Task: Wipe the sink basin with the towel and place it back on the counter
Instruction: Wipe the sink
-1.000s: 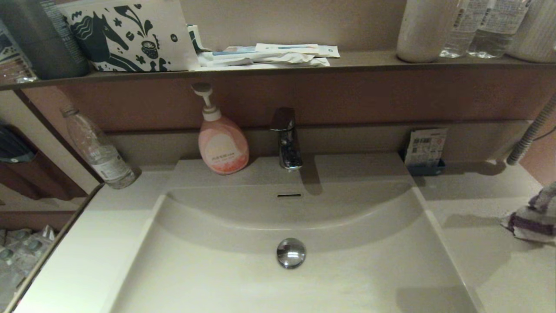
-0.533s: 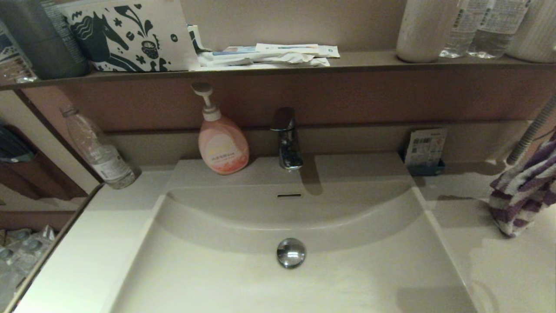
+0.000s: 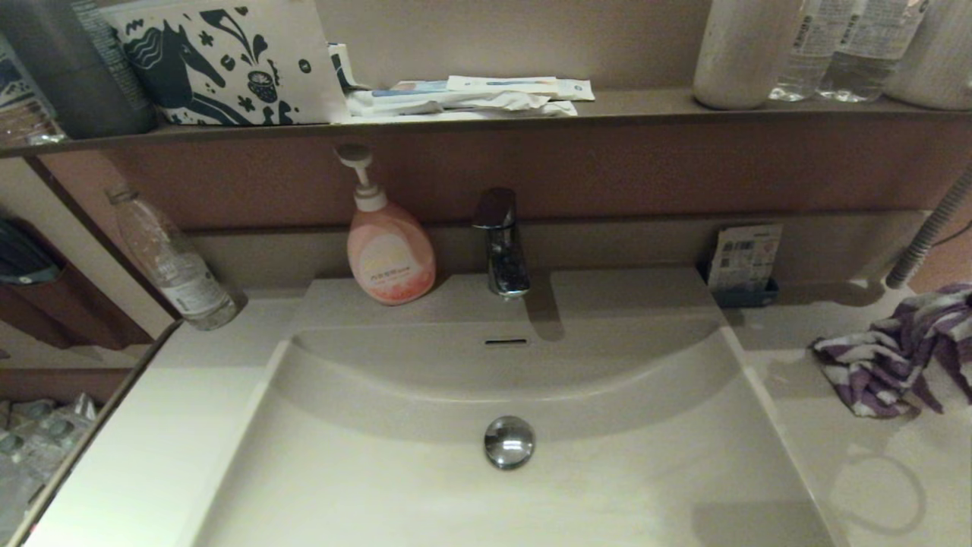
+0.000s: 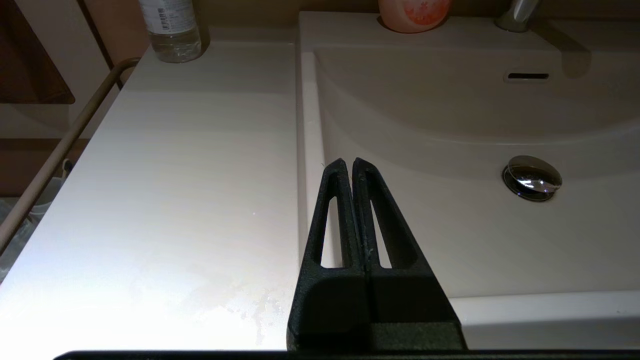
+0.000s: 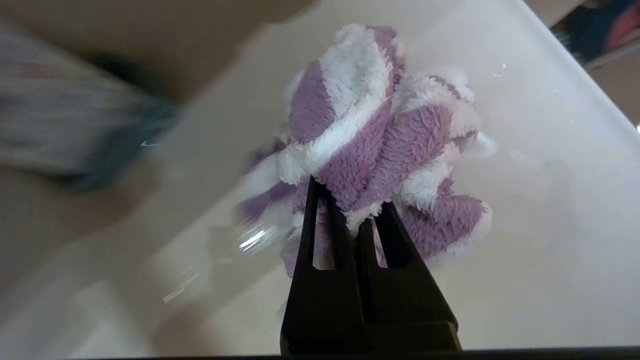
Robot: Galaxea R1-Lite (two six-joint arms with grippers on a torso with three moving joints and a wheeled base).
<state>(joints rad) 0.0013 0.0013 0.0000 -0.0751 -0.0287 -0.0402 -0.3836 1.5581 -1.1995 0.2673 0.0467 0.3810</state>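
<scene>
The purple and white striped towel (image 3: pixel 885 357) hangs bunched over the counter (image 3: pixel 873 486) to the right of the sink basin (image 3: pixel 607 486). Whether its lower end touches the counter I cannot tell. In the right wrist view my right gripper (image 5: pixel 352 210) is shut on a fold of the towel (image 5: pixel 370 130), above the cream counter (image 5: pixel 540 225). This gripper is out of the head view. My left gripper (image 4: pixel 348 162) is shut and empty, hovering over the left rim of the sink basin (image 4: pixel 475 240), next to the left counter (image 4: pixel 175 175). The chrome drain plug (image 3: pixel 509 441) sits mid-basin.
At the basin's back stand a pink soap pump bottle (image 3: pixel 389 254) and a chrome faucet (image 3: pixel 501 243). A clear plastic bottle (image 3: pixel 175 266) leans at the back left. A small card holder (image 3: pixel 744 262) and a ribbed hose (image 3: pixel 926 235) are at the back right. The dark shelf (image 3: pixel 486 121) above holds several items.
The towel was held up over the counter at the far right edge of the view, and now hangs lower and further left, nearer the basin. The left gripper's scene shows no change.
</scene>
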